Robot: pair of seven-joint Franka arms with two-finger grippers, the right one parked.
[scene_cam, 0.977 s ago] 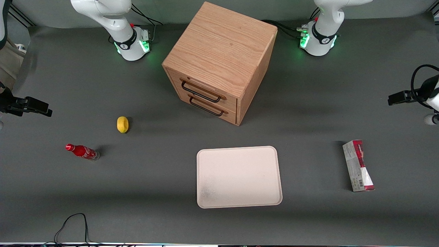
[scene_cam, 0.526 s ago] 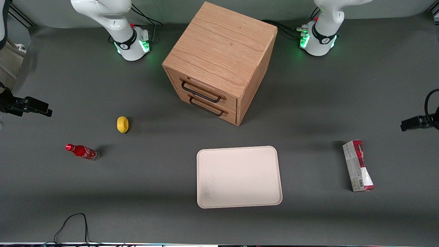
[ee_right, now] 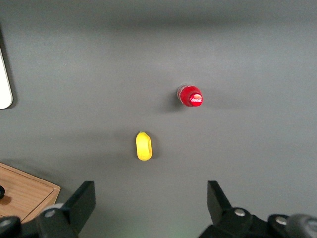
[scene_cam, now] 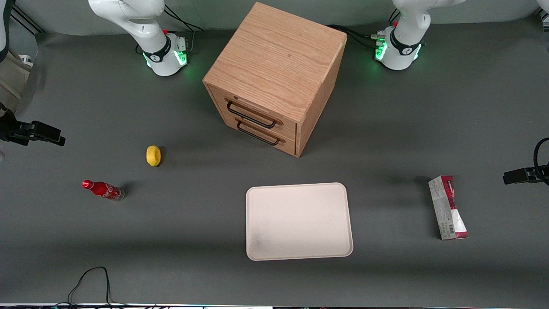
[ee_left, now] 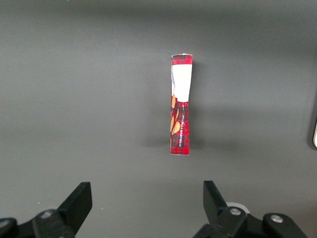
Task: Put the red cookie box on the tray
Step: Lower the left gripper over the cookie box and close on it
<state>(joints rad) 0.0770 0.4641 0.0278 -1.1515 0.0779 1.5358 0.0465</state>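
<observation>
Tabletop: red cookie box (ee_left: pixel 180 112) under open claw (ee_left: pixel 147 208)

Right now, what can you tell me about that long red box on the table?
The red cookie box is a long, slim carton, seemingly cardboard: red plaid with a pale barcoded face. It lies alone on the dark table, toward the working arm's end, apart from the tray. The gripper hovers above it, jaws open, touching nothing.
</observation>
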